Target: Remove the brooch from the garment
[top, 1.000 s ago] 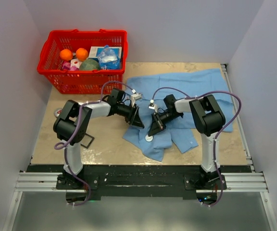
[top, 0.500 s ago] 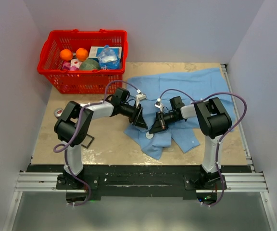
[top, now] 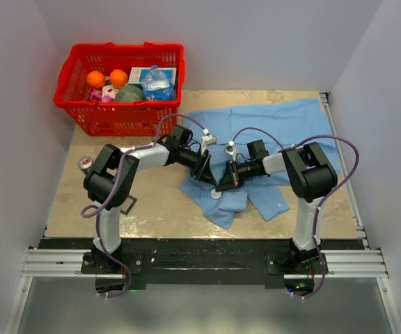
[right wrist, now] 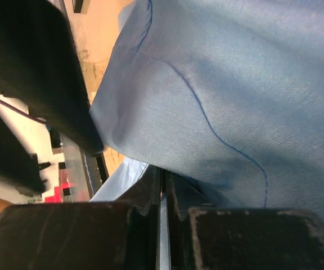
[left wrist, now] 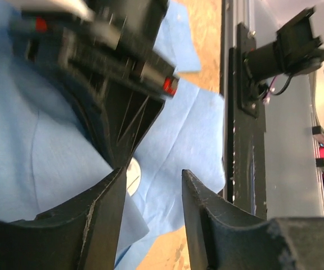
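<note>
Left gripper (left wrist: 153, 180) stood partly open, nothing between my fingers. Right gripper (right wrist: 162, 173) was pinched tight on a fold of the garment (right wrist: 235, 84). The brooch (left wrist: 133, 175), pale and round, lay on the cloth just ahead of my left fingers, beside the right tip.

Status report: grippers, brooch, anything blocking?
Left gripper open above shirt. Right gripper shut on shirt. Pale disc, likely brooch, on shirt, ungripped. Right gripper close beside it.

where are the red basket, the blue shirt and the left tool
red basket (top: 110, 120): top view, front wall
blue shirt (top: 291, 122): top view, flat far-right part
left tool (left wrist: 152, 174): left wrist view, gap between its fingertips
</note>
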